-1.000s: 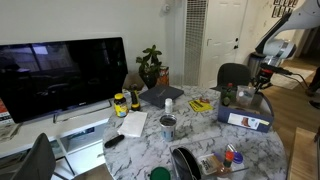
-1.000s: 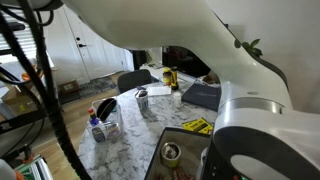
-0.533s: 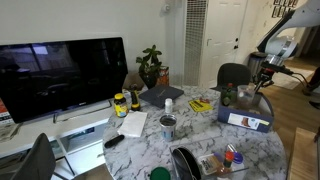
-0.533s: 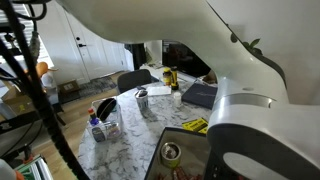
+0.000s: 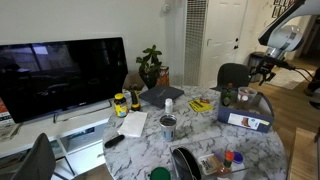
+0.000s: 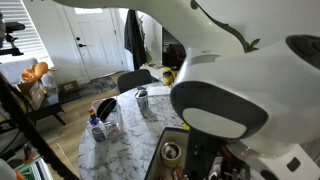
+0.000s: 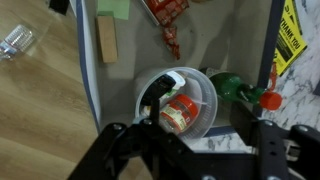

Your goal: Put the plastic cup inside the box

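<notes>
**Release check: cup in box, claw to clear upward**

Wrist view: the claw (image 7: 192,148) hangs over the box (image 7: 90,70). Its two fingers are spread wide at lower left and lower right of frame, with nothing pinched between them. The plastic cup (image 7: 178,110) sits at lower centre of frame, inside the box walls and apart from both fingers.

Judgement: placement looks done, so the step in hand is the retreat. It is best done as a straight lift with the jaws wide and no sideways drift. The cup's rim lies between the fingers, and a graze could tip it or push it into the green object (image 7: 235,88) just beside it.

In an exterior view, the claw (image 5: 262,68) is above the box (image 5: 225,115) at the right end of the desk (image 5: 150,140). The cup can be made out there.

Cup appearance: clear body with a paler ring of rim around it, seen from above. It stands upright. It looks light and thin-walled, probably easy to knock.
</notes>
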`<state>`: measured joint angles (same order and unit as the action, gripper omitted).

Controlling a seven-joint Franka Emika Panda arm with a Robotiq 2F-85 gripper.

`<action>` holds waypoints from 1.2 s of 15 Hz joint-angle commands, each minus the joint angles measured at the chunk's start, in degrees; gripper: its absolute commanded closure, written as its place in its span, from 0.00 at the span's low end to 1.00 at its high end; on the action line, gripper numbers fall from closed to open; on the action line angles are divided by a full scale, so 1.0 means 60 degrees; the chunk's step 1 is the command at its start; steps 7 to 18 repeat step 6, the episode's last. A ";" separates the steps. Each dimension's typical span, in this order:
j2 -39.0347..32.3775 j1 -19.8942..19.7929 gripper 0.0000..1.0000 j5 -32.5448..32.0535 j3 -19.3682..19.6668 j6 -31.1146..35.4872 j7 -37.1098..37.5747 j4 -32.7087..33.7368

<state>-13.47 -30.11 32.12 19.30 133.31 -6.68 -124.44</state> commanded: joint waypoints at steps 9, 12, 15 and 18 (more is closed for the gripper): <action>0.3146 0.0745 0.00 -0.0742 0.0486 0.1913 -0.2048 -0.2862; 0.3146 0.0745 0.00 -0.0742 0.0486 0.1913 -0.2048 -0.2862; 0.3146 0.0745 0.00 -0.0742 0.0486 0.1913 -0.2048 -0.2862; 0.3146 0.0745 0.00 -0.0742 0.0486 0.1913 -0.2048 -0.2862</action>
